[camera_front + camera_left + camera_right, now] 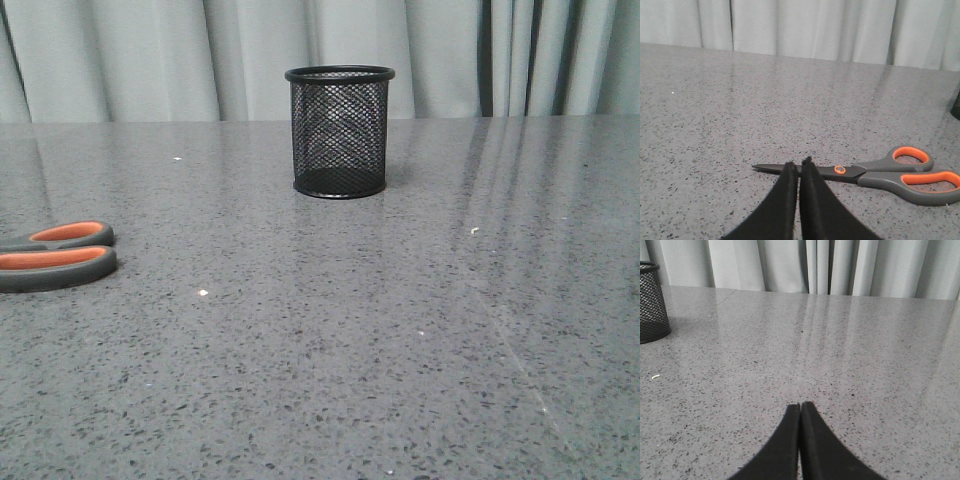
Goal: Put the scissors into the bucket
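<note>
The scissors (875, 172) lie flat on the grey table, blades closed, dark grey handles lined in orange. In the front view only their handles (55, 257) show at the left edge. The bucket (339, 131), a black wire-mesh cup, stands upright at the far middle of the table; it also shows in the right wrist view (651, 302). My left gripper (799, 162) is shut and empty, its tips just in front of the scissor blades. My right gripper (800, 404) is shut and empty over bare table, well away from the bucket. Neither gripper shows in the front view.
The grey speckled table (400, 330) runs back to pale curtains (150, 55). A few small white crumbs (203, 292) lie on it.
</note>
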### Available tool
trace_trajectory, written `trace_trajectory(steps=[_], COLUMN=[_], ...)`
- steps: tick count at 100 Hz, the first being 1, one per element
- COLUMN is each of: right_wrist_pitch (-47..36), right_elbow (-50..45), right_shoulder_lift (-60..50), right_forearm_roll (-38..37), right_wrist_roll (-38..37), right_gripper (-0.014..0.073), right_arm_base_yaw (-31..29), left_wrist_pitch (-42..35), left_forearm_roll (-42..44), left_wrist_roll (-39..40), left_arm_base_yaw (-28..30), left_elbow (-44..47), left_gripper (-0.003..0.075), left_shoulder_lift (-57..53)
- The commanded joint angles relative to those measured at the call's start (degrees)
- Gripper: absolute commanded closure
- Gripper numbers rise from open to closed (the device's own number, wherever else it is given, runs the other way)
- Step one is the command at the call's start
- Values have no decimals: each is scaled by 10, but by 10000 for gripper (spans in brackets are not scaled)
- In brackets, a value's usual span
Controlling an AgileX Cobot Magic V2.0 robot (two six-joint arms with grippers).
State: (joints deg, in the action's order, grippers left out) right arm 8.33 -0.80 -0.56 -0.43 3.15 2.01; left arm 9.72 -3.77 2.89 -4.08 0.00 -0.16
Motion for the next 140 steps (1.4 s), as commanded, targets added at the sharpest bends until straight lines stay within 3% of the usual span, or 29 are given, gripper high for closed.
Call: trace_trajectory(steps=[1, 105, 140], right_wrist_pitch=[-45, -53, -97], right_elbow=[-3, -3, -3], right_shoulder_lift=[-13, -13, -13], right_forearm_roll=[-6, -3, 121], right_wrist_roll=[2, 2, 2], right_gripper=[649, 649, 649], right_arm_base_yaw=[-4, -4, -4], left_wrist_pitch=[-43, -46, -51], left_forearm_roll=[-1, -16, -142], left_wrist_roll=[4, 4, 4], left_arm_base_yaw=[1, 1, 1], left_elbow=[23, 23, 23], left_gripper=[740, 740, 740], left_shoulder_lift=[-15, -15, -15])
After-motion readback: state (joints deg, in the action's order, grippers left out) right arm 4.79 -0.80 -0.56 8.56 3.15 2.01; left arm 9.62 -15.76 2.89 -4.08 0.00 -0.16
